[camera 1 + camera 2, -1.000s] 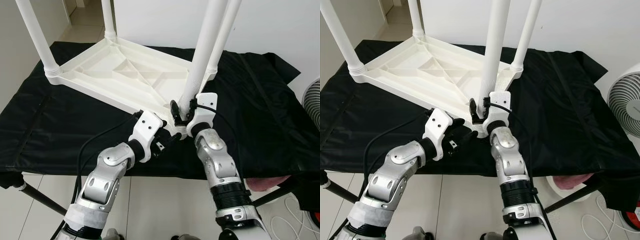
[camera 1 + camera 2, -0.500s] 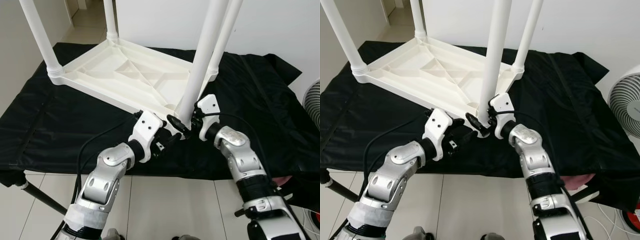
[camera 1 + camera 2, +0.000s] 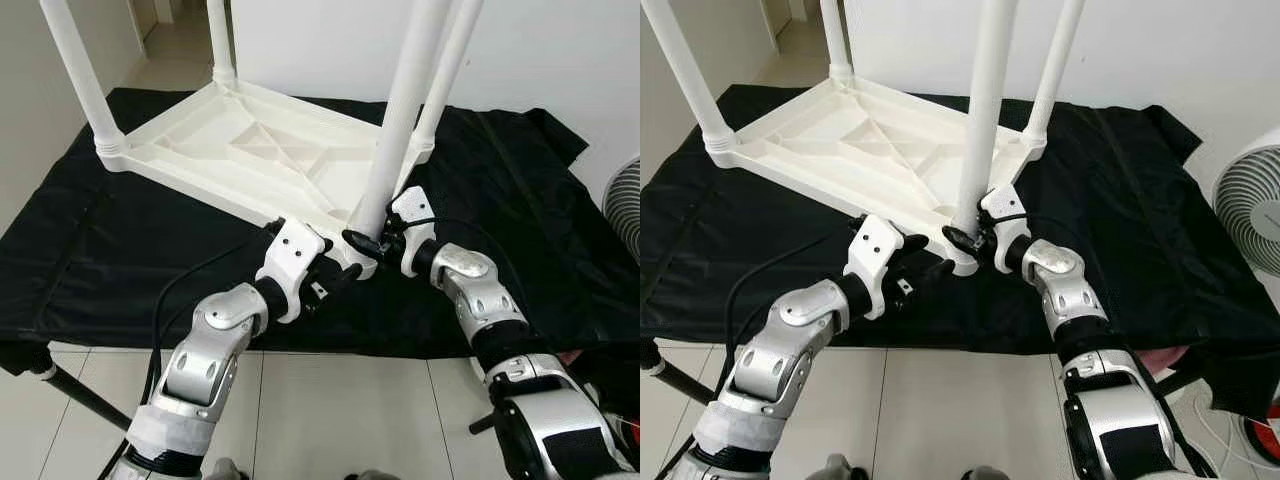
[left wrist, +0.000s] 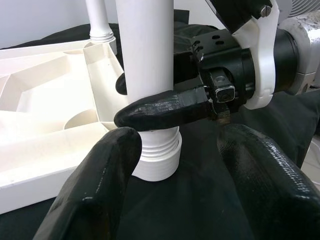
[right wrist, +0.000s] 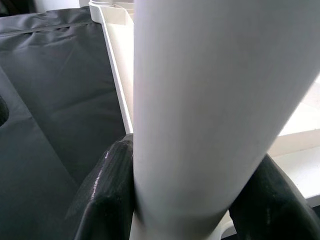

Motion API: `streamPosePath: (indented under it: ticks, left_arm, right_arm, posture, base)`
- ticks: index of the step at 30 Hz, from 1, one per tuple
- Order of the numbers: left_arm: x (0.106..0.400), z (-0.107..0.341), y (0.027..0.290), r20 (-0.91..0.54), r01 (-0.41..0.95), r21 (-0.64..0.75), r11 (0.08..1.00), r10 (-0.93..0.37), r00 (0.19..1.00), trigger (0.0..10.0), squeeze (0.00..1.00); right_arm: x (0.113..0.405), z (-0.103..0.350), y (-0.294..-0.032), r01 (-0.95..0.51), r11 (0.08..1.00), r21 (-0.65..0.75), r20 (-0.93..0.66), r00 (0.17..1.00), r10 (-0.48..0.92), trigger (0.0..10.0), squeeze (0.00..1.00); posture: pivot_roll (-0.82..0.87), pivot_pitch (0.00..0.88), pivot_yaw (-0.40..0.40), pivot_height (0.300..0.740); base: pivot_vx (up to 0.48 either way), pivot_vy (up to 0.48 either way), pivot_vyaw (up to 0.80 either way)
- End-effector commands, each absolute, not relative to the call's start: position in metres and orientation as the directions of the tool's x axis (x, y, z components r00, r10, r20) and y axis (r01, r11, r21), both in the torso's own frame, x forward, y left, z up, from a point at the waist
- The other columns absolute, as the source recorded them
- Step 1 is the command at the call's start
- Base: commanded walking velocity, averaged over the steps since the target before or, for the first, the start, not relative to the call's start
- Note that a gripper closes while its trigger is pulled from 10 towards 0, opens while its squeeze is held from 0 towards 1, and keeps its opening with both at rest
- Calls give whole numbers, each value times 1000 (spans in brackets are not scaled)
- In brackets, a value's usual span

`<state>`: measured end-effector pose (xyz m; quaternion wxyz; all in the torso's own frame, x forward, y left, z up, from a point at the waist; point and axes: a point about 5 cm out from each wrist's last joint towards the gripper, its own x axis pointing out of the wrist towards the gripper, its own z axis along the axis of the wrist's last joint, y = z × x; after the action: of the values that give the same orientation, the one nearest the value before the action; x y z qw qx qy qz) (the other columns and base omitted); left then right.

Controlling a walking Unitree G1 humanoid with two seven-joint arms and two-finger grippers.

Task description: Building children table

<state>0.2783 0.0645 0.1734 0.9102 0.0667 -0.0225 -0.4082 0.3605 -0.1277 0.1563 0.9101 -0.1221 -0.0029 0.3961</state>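
Children's table [image 3: 250,160] lies upside down on black cloth [image 3: 520,220], legs up. Right pincer [image 3: 970,240] clamps near leg [image 3: 400,110] just above its socket — likely seating it. Left pincer [image 4: 175,165] spread beside the socket, not touching it

Children's table [image 3: 260,150], white plastic, upside down on black-covered surface [image 3: 120,270]; ribbed underside facing up, diagonal bracing inside a raised rim. Four white tubular legs standing upright from corner sockets: far-left leg [image 3: 220,40], left leg [image 3: 85,85], far-right leg [image 3: 445,70], near-right leg [image 3: 400,120]. Near-right leg seated in threaded collar [image 4: 157,155] at nearest corner, tilted slightly, clamped near its base between right end effector [image 3: 368,243] fingers.
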Motion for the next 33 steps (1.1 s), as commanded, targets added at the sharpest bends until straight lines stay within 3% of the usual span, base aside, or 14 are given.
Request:
streamPosePath:
  ticks: [1,4,5,7,8,12,16,20,23,28,33]
  left_arm:
    - [281,175,66,-7,704,139,697,-710,704,10000,0]
    - [280,175,66,-8,703,136,698,-709,705,10000,0]
    - [280,175,66,-9,703,134,698,-709,705,10000,0]
    - [280,175,66,-9,703,134,698,-709,705,10000,0]
    - [280,175,66,-9,704,134,698,-709,705,10000,0]
    - [279,174,66,-10,704,132,698,-709,705,10000,0]
    - [278,173,65,-12,706,125,697,-711,703,10000,0]
    - [278,173,64,-12,708,122,696,-712,702,10000,0]
    - [277,172,64,-14,708,118,696,-712,702,10000,0]
    - [276,171,64,-13,706,114,699,-709,705,10000,0]
    - [275,171,63,-16,711,113,694,-714,700,10000,0]
  right_arm:
    - [356,148,-122,-750,626,-215,-109,655,747,0,0]
    - [354,149,-120,-754,621,-217,-84,648,757,0,0]
    - [353,150,-120,-744,629,-224,-68,656,752,2314,0]
    - [353,150,-120,-744,629,-224,-68,656,752,2314,0]
    - [354,151,-120,-734,640,-226,-56,666,744,10000,0]
    - [357,158,-121,-651,725,-224,-4,745,667,10000,0]
    - [354,166,-111,-518,846,-129,89,843,530,10000,0]
    - [350,167,-106,-479,872,-103,109,865,489,10000,0]
    - [340,165,-96,-310,951,-17,139,941,309,10000,0]
    - [330,167,-83,-215,966,142,171,967,190,10000,0]
    - [329,169,-89,-202,968,145,174,969,176,10000,0]
  posture:
    - [-47,38,-8,740]
    - [-50,43,-8,740]
    - [-50,43,-8,740]
    - [-50,43,-8,740]
    - [-50,43,-8,740]
    - [-54,50,-12,740]
    - [-59,56,-15,740]
    - [-59,56,-15,740]
    - [-61,62,-17,740]
    - [-58,65,-23,740]
    - [-64,67,-22,740]
  base:
    - [0,0,0]
    - [0,0,0]
    - [0,0,0]
    - [0,0,0]
    - [0,0,0]
    - [0,0,0]
    - [0,0,0]
    - [0,0,0]
    - [0,0,0]
    - [0,0,0]
    - [0,0,0]
